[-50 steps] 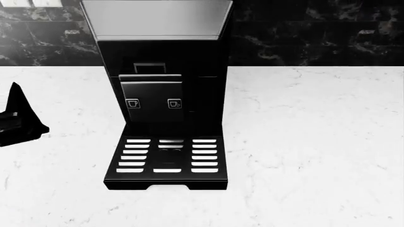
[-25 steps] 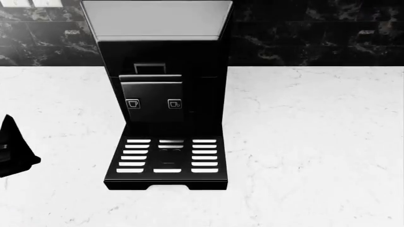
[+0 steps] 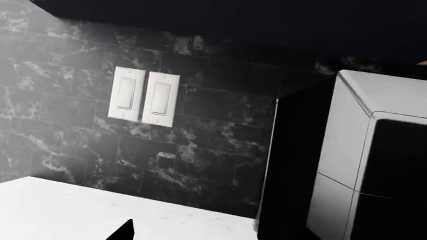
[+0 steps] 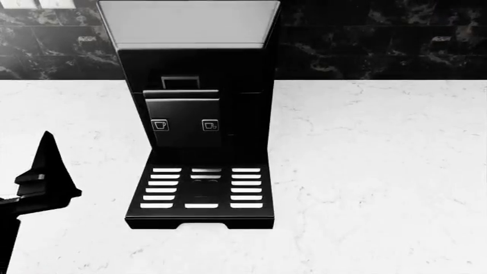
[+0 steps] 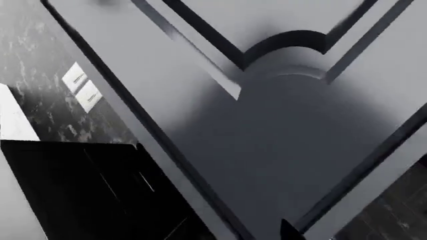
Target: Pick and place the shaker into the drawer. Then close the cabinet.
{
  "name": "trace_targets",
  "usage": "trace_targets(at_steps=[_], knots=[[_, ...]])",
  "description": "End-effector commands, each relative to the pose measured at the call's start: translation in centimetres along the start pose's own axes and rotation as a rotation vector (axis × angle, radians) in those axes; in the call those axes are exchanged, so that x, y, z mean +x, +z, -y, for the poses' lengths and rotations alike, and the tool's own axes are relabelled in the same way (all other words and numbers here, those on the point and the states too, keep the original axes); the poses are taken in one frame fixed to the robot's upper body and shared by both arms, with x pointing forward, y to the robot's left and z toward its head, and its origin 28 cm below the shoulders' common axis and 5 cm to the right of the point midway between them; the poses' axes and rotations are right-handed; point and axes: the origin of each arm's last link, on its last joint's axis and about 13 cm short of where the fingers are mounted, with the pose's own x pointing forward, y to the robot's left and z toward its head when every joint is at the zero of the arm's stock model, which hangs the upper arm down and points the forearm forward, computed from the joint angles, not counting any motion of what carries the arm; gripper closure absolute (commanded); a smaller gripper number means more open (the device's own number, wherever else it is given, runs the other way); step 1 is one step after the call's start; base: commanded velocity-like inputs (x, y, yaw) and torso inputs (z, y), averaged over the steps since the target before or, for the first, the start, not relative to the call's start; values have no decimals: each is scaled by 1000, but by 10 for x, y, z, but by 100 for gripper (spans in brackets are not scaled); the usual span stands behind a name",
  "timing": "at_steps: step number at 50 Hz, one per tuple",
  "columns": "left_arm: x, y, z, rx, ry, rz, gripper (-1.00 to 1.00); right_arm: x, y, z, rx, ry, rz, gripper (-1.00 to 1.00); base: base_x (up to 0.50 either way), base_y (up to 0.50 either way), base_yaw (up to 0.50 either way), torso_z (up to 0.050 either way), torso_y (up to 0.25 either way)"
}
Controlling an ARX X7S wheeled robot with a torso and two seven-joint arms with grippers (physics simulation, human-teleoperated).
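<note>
The shaker and the drawer are out of view in all frames. My left gripper (image 4: 45, 174) shows as a black pointed shape over the white marble counter (image 4: 365, 171), to the left of the coffee machine and apart from it. Only one dark fingertip (image 3: 124, 231) of it shows in the left wrist view, so its jaws cannot be read. Of my right gripper only a dark fingertip (image 5: 291, 231) shows in the right wrist view, in front of a grey panelled surface. Nothing shows between either gripper's fingers.
A black coffee machine (image 4: 194, 108) with a slotted drip tray (image 4: 202, 194) stands at the counter's middle, against a dark marble-tile wall (image 4: 380, 40). Two white wall switches (image 3: 143, 96) sit left of the machine. A grey panelled front (image 5: 280, 115) fills the right wrist view.
In the head view my left gripper dropped from the left edge's middle, then came in toward the coffee machine; more of it shows now. The machine has not moved.
</note>
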Motion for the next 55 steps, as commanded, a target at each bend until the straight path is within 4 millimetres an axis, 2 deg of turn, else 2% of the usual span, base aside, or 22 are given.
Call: trace_targets(at_steps=[1,5,9,15,27,55], knots=[[0,2,17,-27,-84,12,-100,-67,-95,-109,245,-364,304,-100,0,0,0,0,0],[-2,-2,20,-28,-94,1,-100,-70,-108,-132,259,-383,352,-100,0,0,0,0,0],[-2,-6,20,-27,-101,-7,-100,-78,-110,-139,211,-404,364,-100,0,0,0,0,0],[-4,-11,18,-20,-99,-15,-100,-86,-114,-141,184,-459,334,-100,0,23,0,0,0],[-8,-18,17,-15,-100,-30,-100,-88,-122,-148,172,-450,284,-100,88,498,0,0,0],[-10,-19,17,-17,-103,-37,-100,-85,-123,-150,175,-445,264,-100,24,500,0,0,0]])
